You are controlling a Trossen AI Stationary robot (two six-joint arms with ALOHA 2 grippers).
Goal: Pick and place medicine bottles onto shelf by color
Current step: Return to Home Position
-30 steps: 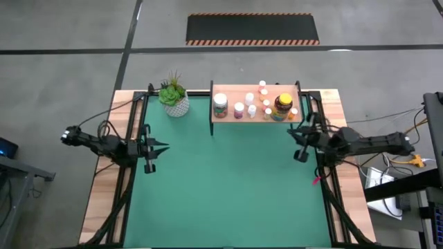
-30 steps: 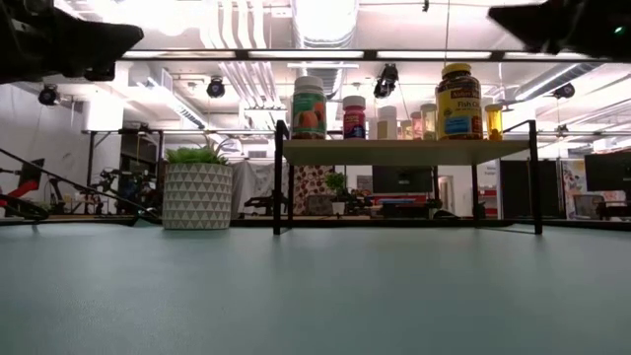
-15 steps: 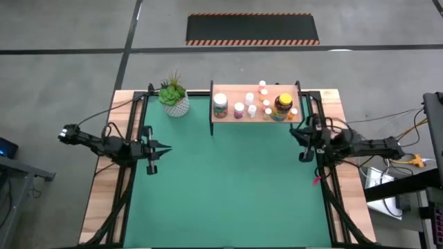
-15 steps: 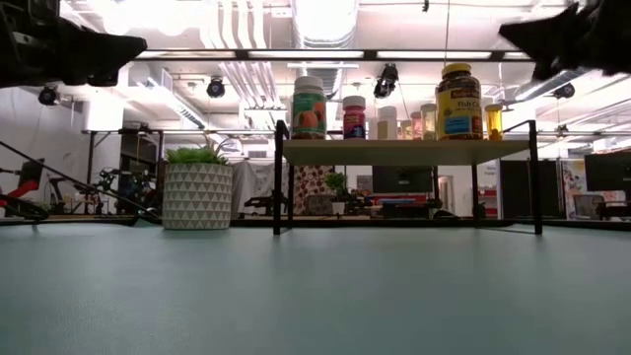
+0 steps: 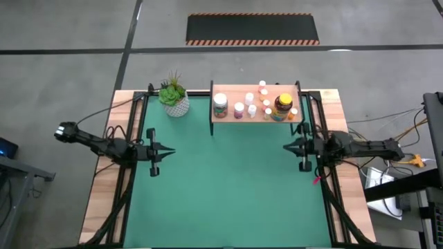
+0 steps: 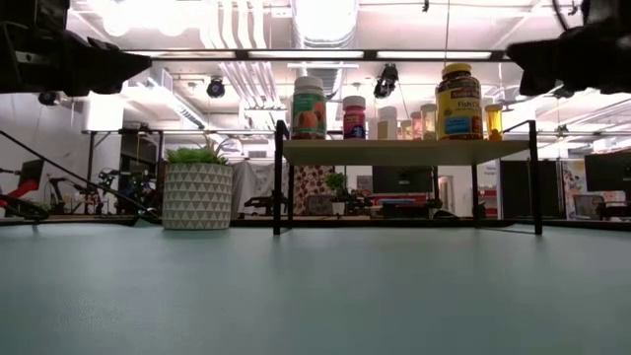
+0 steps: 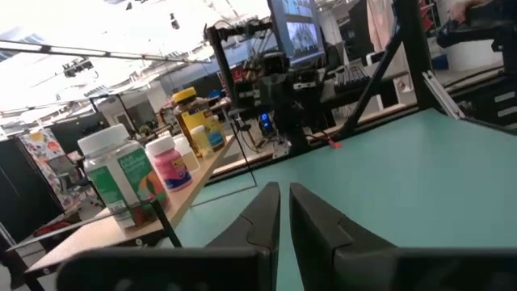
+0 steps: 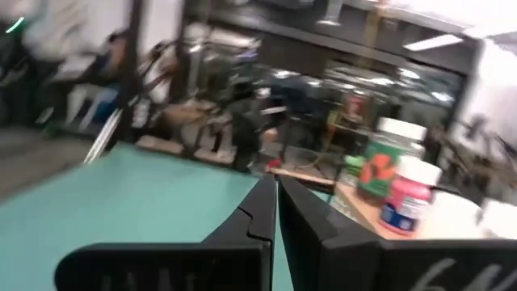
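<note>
— Medicine bottles [image 5: 239,109], where are they sitting?
— All on the shelf [image 5: 232,93], upper middle of the high view, at the far edge of the green table [image 5: 228,187]. The white-capped green-label bottle [image 5: 220,105] is at its left end and the big amber jar [image 5: 282,105] toward the right, with the tiny ones between and around it. A potted plant [image 5: 174,97] stands just left of the shelf.
— And the grippers?
— Left gripper [image 5: 168,149] mid left, right gripper [image 5: 286,146] mid right, well apart. Both have their fingers pinched together with nothing in them.
</note>
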